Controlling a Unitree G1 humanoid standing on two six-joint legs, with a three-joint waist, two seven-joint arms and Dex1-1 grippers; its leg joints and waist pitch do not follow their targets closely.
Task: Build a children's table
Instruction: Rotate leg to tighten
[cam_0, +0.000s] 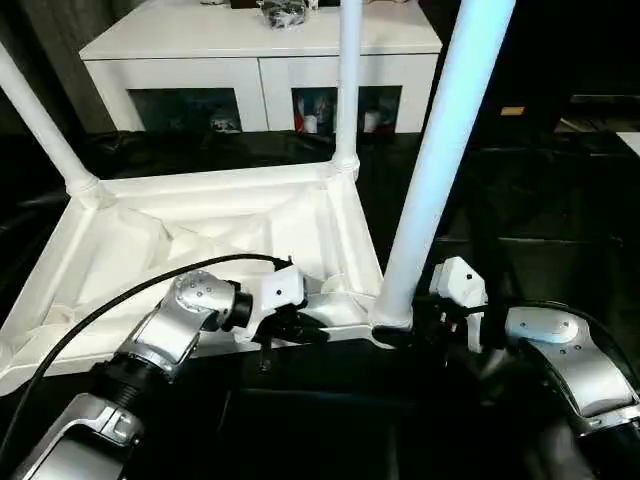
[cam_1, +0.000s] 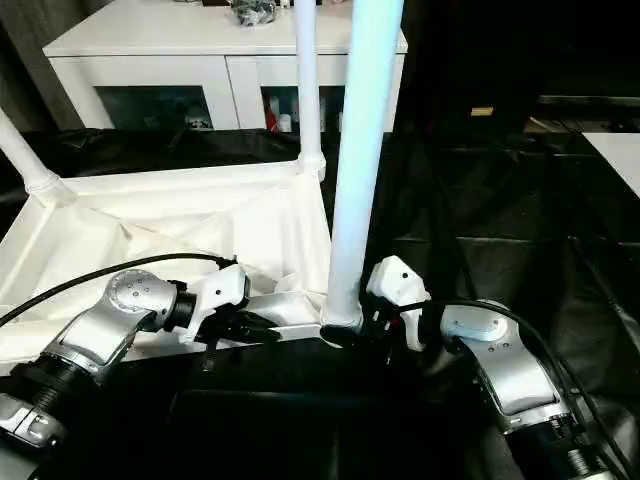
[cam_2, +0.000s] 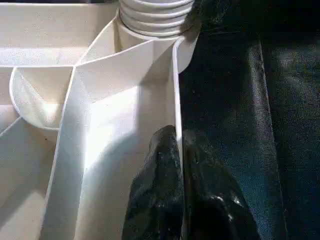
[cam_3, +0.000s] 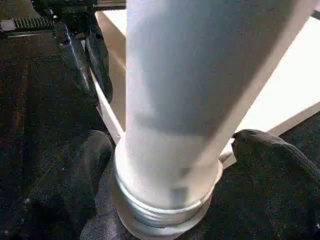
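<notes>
Head views, tabletop: the white tabletop (cam_0: 190, 250) lies ribbed side up on a black cloth (cam_0: 520, 220), its near rim toward the robot.
Head views, legs: three tube legs stand in corner sockets: far left leg (cam_0: 40, 120), far right leg (cam_0: 348, 80), and the near right leg (cam_0: 440, 150), which leans slightly to the right.
Head views, left arm: the silver forearm reaches in from the lower left, wrist bent toward the near rim; the left gripper (cam_0: 290, 330) sits at that rim, just left of the near right leg.
Head views, right arm: the right forearm comes from the lower right; the right gripper (cam_1: 350, 325) meets the base of the near right leg.
Head views, room: open black cloth lies right of the tabletop; a white cabinet (cam_0: 260, 60) stands beyond the far edge.
Left wrist view: the two black fingers (cam_2: 160, 195) pinch the thin rim wall (cam_2: 176, 90) between them, near the corner socket (cam_2: 155, 20).
Right wrist view: the fingers (cam_3: 75, 185) stand spread on either side of the leg's base collar (cam_3: 165, 205); whether they press it I cannot tell. The left gripper shows on the rim beyond.
</notes>
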